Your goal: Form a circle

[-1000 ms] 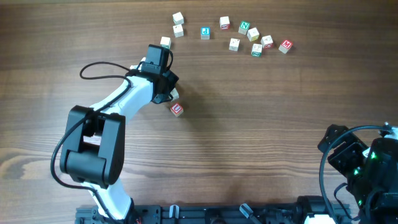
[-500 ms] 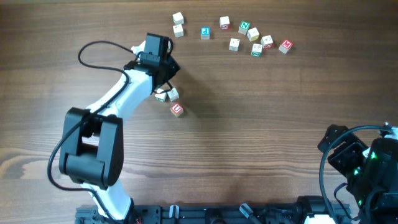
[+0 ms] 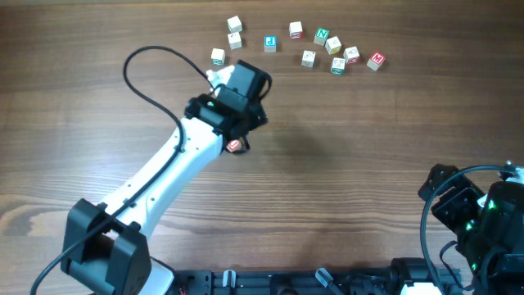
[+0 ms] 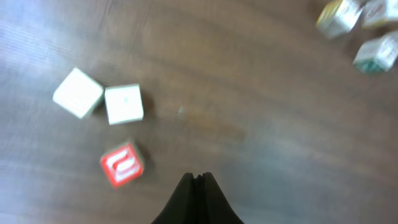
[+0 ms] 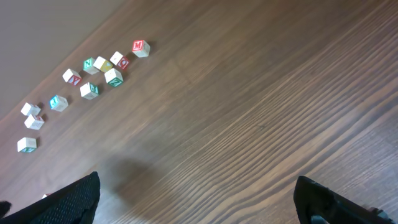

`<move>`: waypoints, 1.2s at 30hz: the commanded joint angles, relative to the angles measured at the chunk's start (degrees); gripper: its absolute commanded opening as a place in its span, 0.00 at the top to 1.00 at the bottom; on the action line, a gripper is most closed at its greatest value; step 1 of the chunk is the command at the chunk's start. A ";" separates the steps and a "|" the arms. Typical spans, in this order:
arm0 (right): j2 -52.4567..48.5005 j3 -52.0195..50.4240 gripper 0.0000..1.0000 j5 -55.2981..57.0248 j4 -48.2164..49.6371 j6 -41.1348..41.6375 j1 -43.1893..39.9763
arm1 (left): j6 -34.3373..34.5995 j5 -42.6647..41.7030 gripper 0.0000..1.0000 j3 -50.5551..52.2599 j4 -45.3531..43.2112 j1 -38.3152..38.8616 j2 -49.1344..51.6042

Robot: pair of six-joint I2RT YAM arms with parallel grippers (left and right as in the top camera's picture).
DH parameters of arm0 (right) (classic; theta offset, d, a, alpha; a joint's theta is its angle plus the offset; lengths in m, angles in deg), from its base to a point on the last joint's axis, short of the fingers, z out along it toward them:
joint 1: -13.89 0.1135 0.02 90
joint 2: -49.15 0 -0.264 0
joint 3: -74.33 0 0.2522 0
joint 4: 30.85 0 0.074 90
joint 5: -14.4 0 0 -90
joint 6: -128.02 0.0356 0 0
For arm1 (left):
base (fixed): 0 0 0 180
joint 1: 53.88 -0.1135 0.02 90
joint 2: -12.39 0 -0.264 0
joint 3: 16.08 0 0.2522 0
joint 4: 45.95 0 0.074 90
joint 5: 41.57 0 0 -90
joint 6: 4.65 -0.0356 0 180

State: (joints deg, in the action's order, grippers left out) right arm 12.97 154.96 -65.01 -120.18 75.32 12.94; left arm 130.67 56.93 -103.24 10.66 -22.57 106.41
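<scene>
Three small wooden cubes lie close together: two pale ones point(image 4: 78, 92) point(image 4: 124, 104) side by side, and a red-printed cube point(image 4: 122, 164) just below them. No ring shows. My left gripper point(image 4: 196, 178) is shut and empty, hovering just right of the red cube and not touching it. In the overhead view the left gripper point(image 3: 248, 121) and its arm hide the pale pair; only the red cube point(image 3: 235, 146) peeks out. My right gripper point(image 5: 199, 205) stands open and empty over bare wood at the near right.
Several loose letter cubes with green, blue or red prints are scattered along the far edge, from a pale cube point(image 3: 217, 56) to a red-printed cube point(image 3: 376, 60). The right arm point(image 3: 479, 217) rests at the near right corner.
The left arm has swung to the right from over the three cubes, its gripper staying shut. The cubes and the right arm have not moved.
</scene>
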 commanded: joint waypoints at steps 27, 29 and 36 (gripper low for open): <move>0.31 0.04 0.00 0.35 0.04 0.37 0.11 | 1.64 0.98 0.05 0.39 4.57 14.25 2.03; 0.31 0.04 0.00 0.33 0.02 0.42 0.11 | 1.64 0.98 0.00 0.39 4.55 14.60 2.82; 0.31 0.04 0.00 0.33 0.00 0.42 0.11 | 1.64 1.01 0.00 0.39 2.73 14.71 3.08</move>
State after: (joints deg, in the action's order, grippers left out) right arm 12.97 154.96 -65.01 -120.20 75.32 12.94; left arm 132.40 58.17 -103.22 14.40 -8.08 108.88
